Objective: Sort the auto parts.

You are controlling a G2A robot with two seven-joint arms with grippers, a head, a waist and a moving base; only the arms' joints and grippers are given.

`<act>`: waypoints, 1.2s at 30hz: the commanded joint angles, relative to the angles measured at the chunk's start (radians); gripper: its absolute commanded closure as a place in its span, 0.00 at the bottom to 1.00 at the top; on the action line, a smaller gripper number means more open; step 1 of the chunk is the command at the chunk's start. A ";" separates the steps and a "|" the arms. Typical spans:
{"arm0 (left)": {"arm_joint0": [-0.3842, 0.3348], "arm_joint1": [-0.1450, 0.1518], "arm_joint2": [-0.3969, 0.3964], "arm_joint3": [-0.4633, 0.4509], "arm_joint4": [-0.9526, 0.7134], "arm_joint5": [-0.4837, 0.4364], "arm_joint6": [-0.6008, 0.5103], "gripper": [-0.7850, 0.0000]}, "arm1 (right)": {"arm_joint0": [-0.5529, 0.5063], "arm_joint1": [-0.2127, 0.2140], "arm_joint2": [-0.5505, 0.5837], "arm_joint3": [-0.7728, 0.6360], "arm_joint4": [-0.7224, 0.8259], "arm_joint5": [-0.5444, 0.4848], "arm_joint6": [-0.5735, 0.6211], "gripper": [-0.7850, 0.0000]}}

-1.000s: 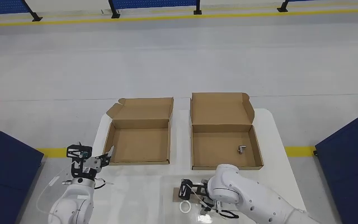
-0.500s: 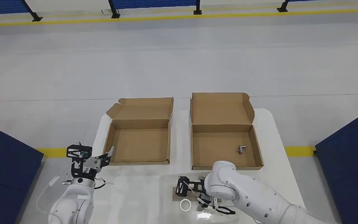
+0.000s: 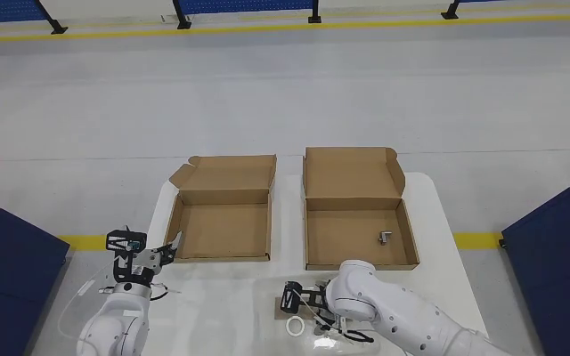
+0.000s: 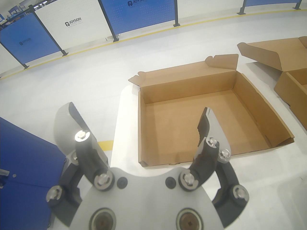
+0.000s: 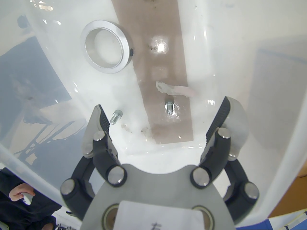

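The top camera is looking down from above the arms, taking in the whole worktop (image 3: pixel 223 285) from well back. The left wrist camera is sitting raised at its 8 o'clock, facing the left box (image 4: pixel 203 120). The right wrist camera is hovering close over the 6 o'clock edge, looking down at the metal ring (image 5: pixel 106 46); the top view is sharing both.

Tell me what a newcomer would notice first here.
Two open cardboard boxes sit side by side on the white table, the left box by the open left gripper, the right box holding one small metal part. Nearer the robot, the right gripper hangs with fingers open over a clear bin holding a metal ring and two bolts.
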 commanded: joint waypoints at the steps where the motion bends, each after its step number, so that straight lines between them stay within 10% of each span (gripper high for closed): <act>1: 0.000 0.000 0.000 0.000 0.000 0.000 0.000 0.00 | -0.004 0.001 0.002 -0.005 -0.006 0.003 0.002 0.05; 7: 0.000 0.000 0.000 0.000 0.000 0.000 0.000 0.00 | -0.013 0.003 0.010 -0.015 -0.013 0.007 0.012 0.49; 10: 0.000 0.000 0.000 0.000 0.000 0.000 0.000 0.00 | -0.018 0.004 0.014 -0.019 -0.016 0.009 0.016 0.56; 36: 0.000 0.000 0.000 0.000 0.000 0.000 0.000 0.00 | -0.046 0.008 0.041 -0.035 -0.047 0.023 0.050 0.80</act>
